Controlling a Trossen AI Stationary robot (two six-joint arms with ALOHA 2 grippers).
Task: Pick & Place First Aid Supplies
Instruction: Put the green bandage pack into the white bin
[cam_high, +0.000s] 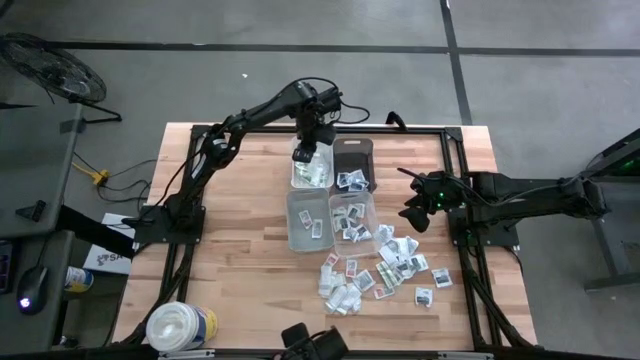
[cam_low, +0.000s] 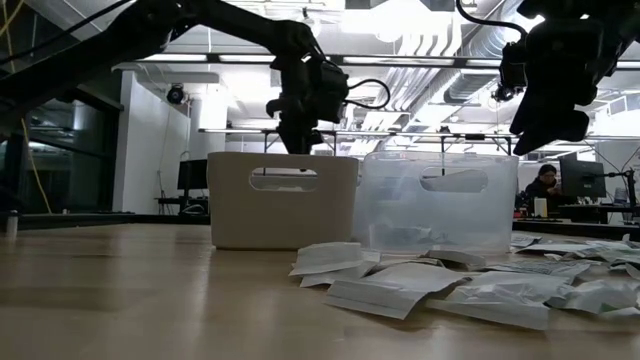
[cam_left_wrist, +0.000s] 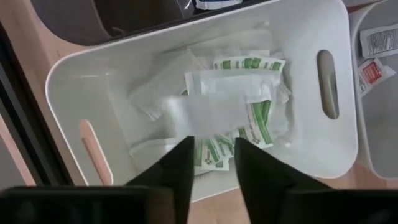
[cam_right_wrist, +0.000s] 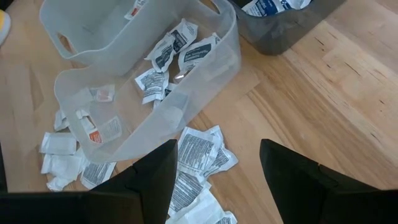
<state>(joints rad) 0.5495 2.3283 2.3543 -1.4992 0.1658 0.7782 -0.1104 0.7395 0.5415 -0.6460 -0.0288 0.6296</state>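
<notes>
My left gripper (cam_left_wrist: 214, 158) hangs open over the white bin (cam_left_wrist: 68, 87) at the table's far middle (cam_high: 310, 170), fingers pointing down. In the bin lie several first aid supplies, white packets with green print (cam_left_wrist: 249, 118); a blurred white packet (cam_left_wrist: 211, 109) shows just below the fingers, clear of them. My right gripper (cam_right_wrist: 217, 180) stands open above the loose pile of packets (cam_high: 385, 268) on the table's right half, beside a clear bin (cam_right_wrist: 124, 81) holding several packets (cam_right_wrist: 168, 53). It touches nothing.
A dark bin (cam_high: 352, 160) stands right of the white one, with a grey bin and a clear bin (cam_high: 308, 222) (cam_high: 352, 215) in front of them. A big white round tub (cam_high: 180, 325) sits at the near left corner. Bare wood lies on the table's left half.
</notes>
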